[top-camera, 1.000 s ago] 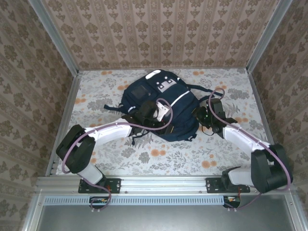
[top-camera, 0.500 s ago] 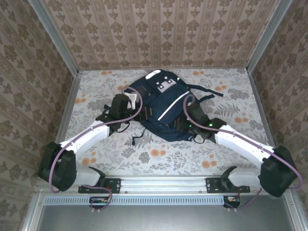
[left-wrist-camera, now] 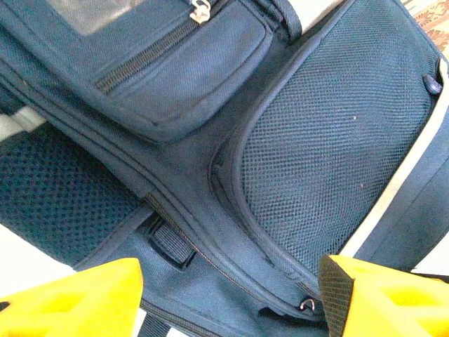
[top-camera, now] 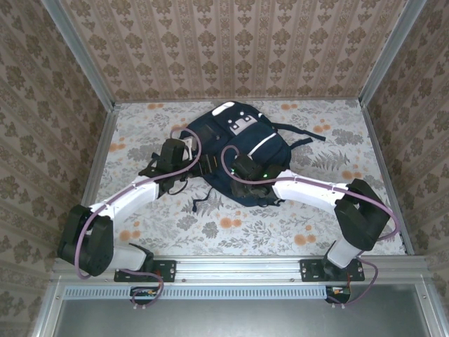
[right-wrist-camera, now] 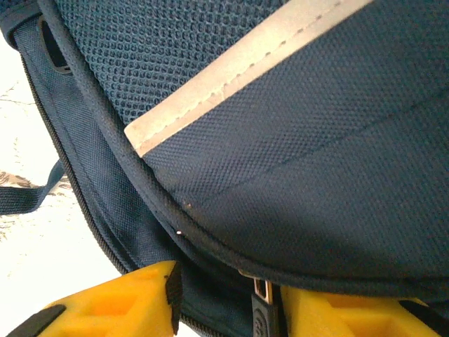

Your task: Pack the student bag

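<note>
The student bag [top-camera: 242,137], a navy backpack with a white reflective stripe [right-wrist-camera: 238,67], lies flat mid-table. My left gripper [top-camera: 186,150] is at its left side, open. Its yellow fingers [left-wrist-camera: 70,298] straddle the seam below a mesh pocket [left-wrist-camera: 337,140], with a small metal zip ring [left-wrist-camera: 306,303] just inside the right finger. My right gripper [top-camera: 242,170] rests on the bag's near edge, open. A black zipper pull [right-wrist-camera: 264,316] hangs between the jaws, against the right finger [right-wrist-camera: 337,312], with a gap to the left one.
The floral tablecloth [top-camera: 302,225] is walled in by patterned panels and metal posts on three sides. Dark straps trail from the bag at the right [top-camera: 302,130] and the near left [top-camera: 203,203]. A zipped front pocket [left-wrist-camera: 189,70] lies above the mesh.
My left arm swung from over the bag's middle to its left side and opened wider. My right arm moved from the bag's right side leftward onto its near edge.
</note>
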Tool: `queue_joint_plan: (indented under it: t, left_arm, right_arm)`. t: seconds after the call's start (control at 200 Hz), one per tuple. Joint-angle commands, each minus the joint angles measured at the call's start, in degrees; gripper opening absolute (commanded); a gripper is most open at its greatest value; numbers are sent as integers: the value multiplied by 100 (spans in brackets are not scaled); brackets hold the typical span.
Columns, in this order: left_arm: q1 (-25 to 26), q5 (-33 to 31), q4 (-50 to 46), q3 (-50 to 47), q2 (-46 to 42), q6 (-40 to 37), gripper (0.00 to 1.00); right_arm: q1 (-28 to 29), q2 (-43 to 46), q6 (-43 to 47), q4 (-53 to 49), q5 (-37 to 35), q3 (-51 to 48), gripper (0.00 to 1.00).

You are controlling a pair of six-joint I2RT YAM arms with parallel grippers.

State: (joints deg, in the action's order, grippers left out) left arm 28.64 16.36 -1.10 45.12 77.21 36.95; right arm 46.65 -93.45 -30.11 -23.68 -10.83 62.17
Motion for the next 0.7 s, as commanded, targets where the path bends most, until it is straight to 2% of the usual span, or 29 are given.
queue_joint_plan:
  t: [0.0, 0.24, 0.46, 0.555, 0.61, 0.695]
  left_arm:
    - [-43, 501, 340, -115, 128, 504, 68]
    - [-1, 1415, 1932, -344, 691, 1613, 65]
    - [18, 1591, 2530, -271, 1288, 2016, 63]
    - [10, 1396, 2351, -194, 1417, 1995, 53]
    - [16, 1210, 2013, -93, 1471, 1903, 42]
    - [21, 837, 1430, 75, 1547, 1658, 30]
  right_arm:
    - [2, -71, 63, -259, -244, 150, 37]
    - [-1, 17, 135, -330, -233, 117, 13]
    - [2, 101, 172, -178, -130, 72, 9]
    - [-3, 157, 163, -173, -132, 35, 8]
    - [-23, 202, 159, -206, -42, 11, 8]
    - [-49, 293, 146, -282, -53, -51, 7]
